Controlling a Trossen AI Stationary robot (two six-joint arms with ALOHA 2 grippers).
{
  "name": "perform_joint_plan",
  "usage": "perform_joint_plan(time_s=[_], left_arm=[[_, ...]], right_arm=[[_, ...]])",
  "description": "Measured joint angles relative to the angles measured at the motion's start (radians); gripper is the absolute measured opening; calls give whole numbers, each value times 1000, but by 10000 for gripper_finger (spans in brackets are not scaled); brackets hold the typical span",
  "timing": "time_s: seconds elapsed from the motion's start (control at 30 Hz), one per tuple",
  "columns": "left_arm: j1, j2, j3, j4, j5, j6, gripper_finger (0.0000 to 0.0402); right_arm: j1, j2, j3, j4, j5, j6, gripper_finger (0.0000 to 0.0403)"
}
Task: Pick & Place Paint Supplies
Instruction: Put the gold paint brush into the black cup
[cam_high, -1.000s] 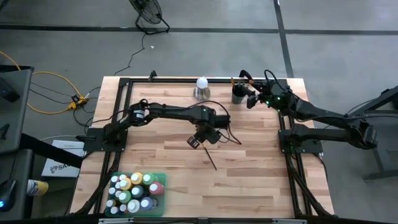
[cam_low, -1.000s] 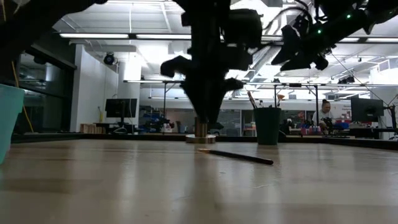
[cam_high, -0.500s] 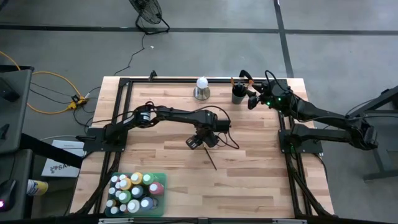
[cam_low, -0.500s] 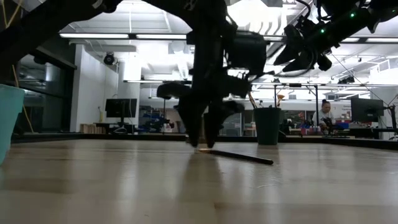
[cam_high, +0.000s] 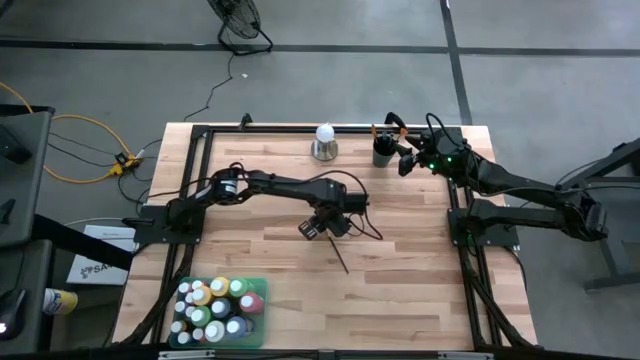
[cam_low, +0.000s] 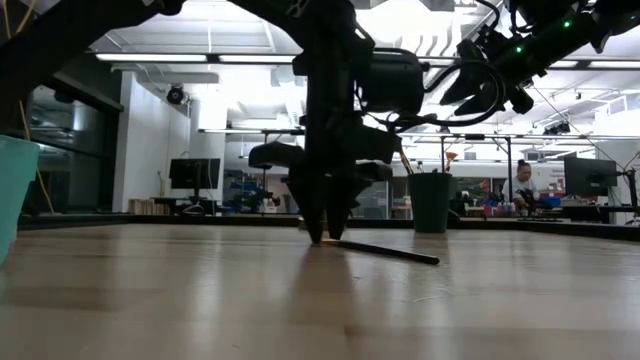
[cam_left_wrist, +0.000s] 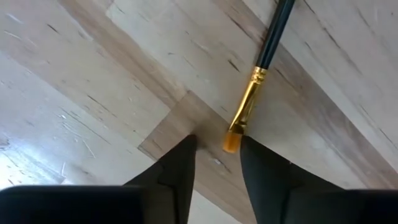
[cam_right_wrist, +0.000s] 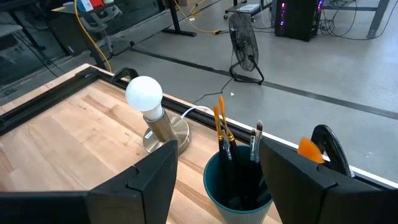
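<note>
Down at the desk, the left hand stands with its fingers slightly apart, tips on the wood straddling the bristle end of the paintbrush, which lies flat near the middle. Closing squarely on the gold collar rather than the soft bristles should keep it from pivoting. The right hand hovers spread and empty over the dark cup holding brushes. The green tray holds paint bottles.
</note>
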Motion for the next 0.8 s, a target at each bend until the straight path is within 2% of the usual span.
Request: perform_joint_plan(time_s=[0.17, 0.5, 0.8], left_arm=[[-5, 0, -45, 32, -1, -1, 88], [-13, 0, -49, 38, 19, -15, 8], [-13, -2, -49, 36, 29, -31, 1]], right_arm=[[0, 0, 0, -3, -3, 0, 219], [0, 0, 0, -5, -3, 0, 219], [0, 0, 0, -7, -11, 23, 219]])
